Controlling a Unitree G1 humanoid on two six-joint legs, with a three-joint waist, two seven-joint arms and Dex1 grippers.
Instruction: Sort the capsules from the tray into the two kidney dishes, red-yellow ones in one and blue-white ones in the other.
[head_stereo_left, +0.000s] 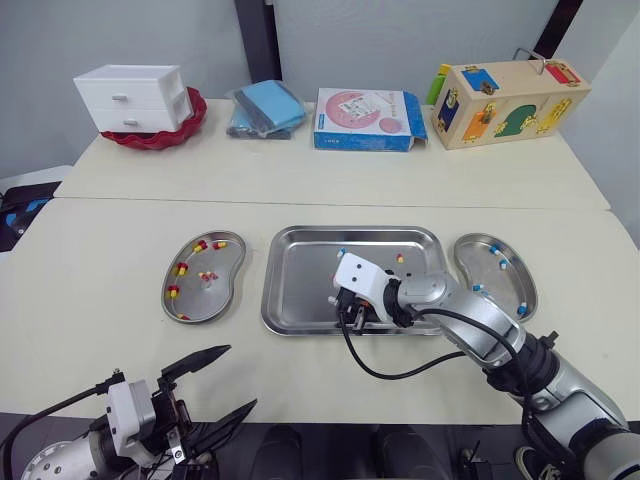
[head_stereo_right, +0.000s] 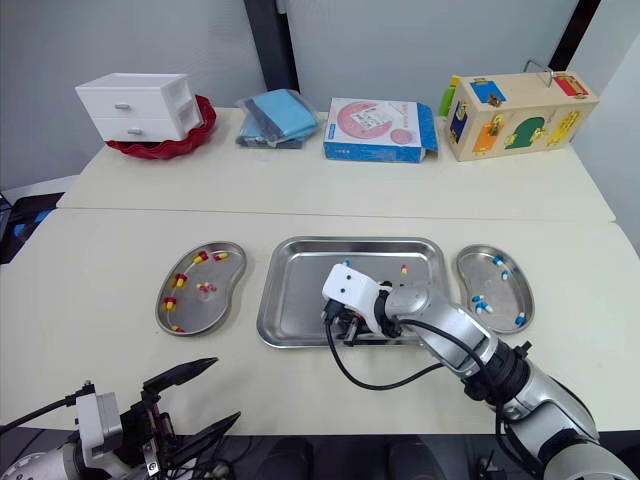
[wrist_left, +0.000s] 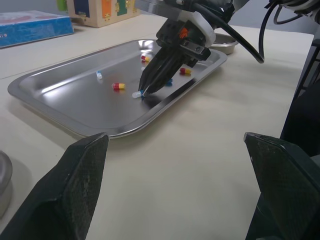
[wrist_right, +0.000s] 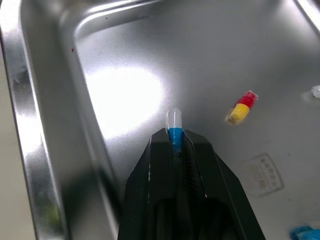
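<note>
The steel tray (head_stereo_left: 300, 250) lies mid-table with a few loose capsules, among them a red-yellow capsule (wrist_right: 241, 106). My right gripper (wrist_right: 175, 137) is down inside the tray near its front rim, shut on a blue-white capsule (wrist_right: 174, 125) whose clear end sticks out past the fingertips. The left kidney dish (head_stereo_left: 237, 262) holds several red-yellow capsules. The right kidney dish (head_stereo_left: 500, 285) holds several blue-white ones. My left gripper (head_stereo_left: 241, 375) hangs open and holds nothing at the table's front edge, short of the tray.
On the far table stand a white drawer box (head_stereo_left: 130, 97) in a red bowl, a blue cloth pack (head_stereo_left: 265, 107), a blue carton (head_stereo_left: 368, 118) and a wooden toy box (head_stereo_left: 510, 102). A black cable (head_stereo_left: 400, 370) loops from my right wrist over the table front.
</note>
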